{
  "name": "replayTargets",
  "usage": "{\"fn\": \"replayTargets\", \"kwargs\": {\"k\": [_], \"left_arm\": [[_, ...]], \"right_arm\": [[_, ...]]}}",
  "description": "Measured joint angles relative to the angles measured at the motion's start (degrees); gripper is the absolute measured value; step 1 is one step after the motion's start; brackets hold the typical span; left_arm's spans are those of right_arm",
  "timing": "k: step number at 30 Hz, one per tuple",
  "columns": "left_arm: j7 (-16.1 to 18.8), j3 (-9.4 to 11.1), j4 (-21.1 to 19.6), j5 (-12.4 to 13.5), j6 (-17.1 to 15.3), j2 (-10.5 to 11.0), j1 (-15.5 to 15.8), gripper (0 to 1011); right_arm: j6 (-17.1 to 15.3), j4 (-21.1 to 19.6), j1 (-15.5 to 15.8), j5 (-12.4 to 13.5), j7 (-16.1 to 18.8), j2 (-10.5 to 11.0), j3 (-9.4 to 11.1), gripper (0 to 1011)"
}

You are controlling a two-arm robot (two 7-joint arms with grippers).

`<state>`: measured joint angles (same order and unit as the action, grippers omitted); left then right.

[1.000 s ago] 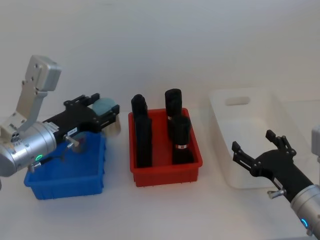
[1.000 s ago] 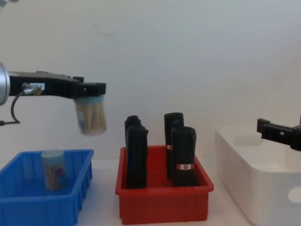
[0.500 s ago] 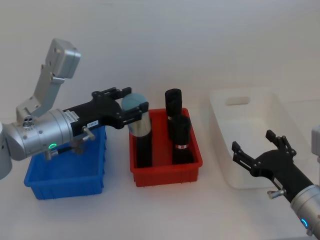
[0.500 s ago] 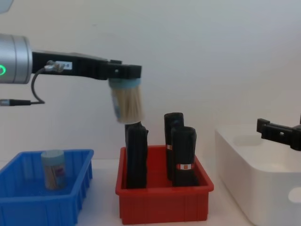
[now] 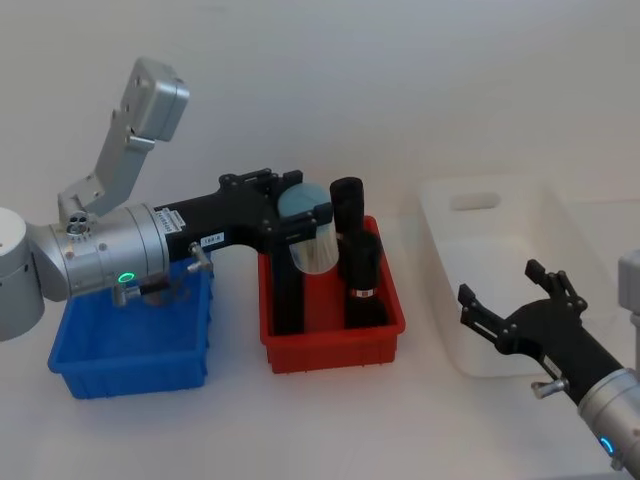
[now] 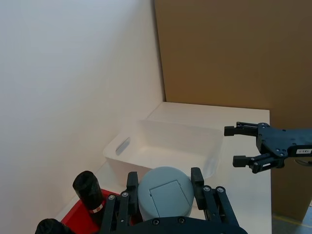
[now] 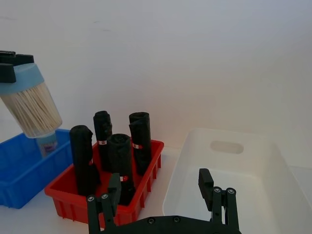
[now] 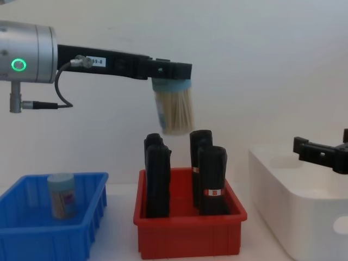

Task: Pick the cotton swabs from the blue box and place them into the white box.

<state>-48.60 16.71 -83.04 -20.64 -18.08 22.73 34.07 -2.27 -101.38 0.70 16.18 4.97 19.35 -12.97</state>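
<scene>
My left gripper [image 5: 299, 217] [image 8: 172, 72] [image 6: 165, 192] is shut on the pale blue cap of a cotton swab jar [image 8: 173, 110] [image 5: 305, 240] [image 7: 33, 106] [image 6: 164, 198], which hangs high above the red bin. A second cotton swab jar [image 8: 61, 195] with a pinkish label stands upright in the blue box [image 8: 49, 237] [image 5: 130, 346] at the left. The white box [image 5: 510, 264] [image 8: 296, 208] [image 7: 229, 178] [image 6: 161, 146] sits at the right. My right gripper [image 5: 513, 303] [image 7: 161, 195] [image 6: 236, 145] hovers open at the white box's near edge, holding nothing.
A red bin [image 5: 330, 338] [image 8: 187, 232] with several tall black packs [image 8: 157, 179] stands between the blue and white boxes, directly under the carried jar. A brown panel [image 6: 234, 53] rises beyond the table's right side.
My left arm has carried the jar rightward, from beside the blue box to over the red bin, and a little higher. The right gripper has barely shifted.
</scene>
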Motion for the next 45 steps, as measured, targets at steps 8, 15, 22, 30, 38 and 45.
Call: {"fn": "replayTargets", "kwargs": {"k": [8,15,22,30,38,45], "left_arm": [[-1.3,0.3,0.3,0.0,-0.3,-0.4,0.7,659],[-2.0,0.5,0.4,0.0,-0.4,-0.6,1.1,659],[-2.3,0.5,0.5,0.0,-0.5,-0.7,1.3,659],[-2.6,0.6,0.6,0.0,-0.5,-0.7,1.4,659],[-2.7,0.6,0.6,0.0,-0.6,-0.8,1.4,659],[-2.7,0.6,0.6,0.0,-0.6,-0.8,1.4,659]], "right_arm": [[-1.6,-0.8,-0.8,-1.2,4.0,0.2,-0.4,1001],[-3.4,-1.6,-2.2,-2.8,8.6,0.2,-0.9,1001],[-5.2,-2.3,-4.4,-5.3,13.4,-0.2,-1.7,1001],[-7.0,-2.2,-7.6,-7.9,17.1,-1.5,-2.5,1001],[-7.9,-0.9,-10.0,-9.8,18.6,-2.7,-3.0,1001],[-8.4,0.9,-12.3,-10.8,20.1,-3.9,-3.5,1001]]}}
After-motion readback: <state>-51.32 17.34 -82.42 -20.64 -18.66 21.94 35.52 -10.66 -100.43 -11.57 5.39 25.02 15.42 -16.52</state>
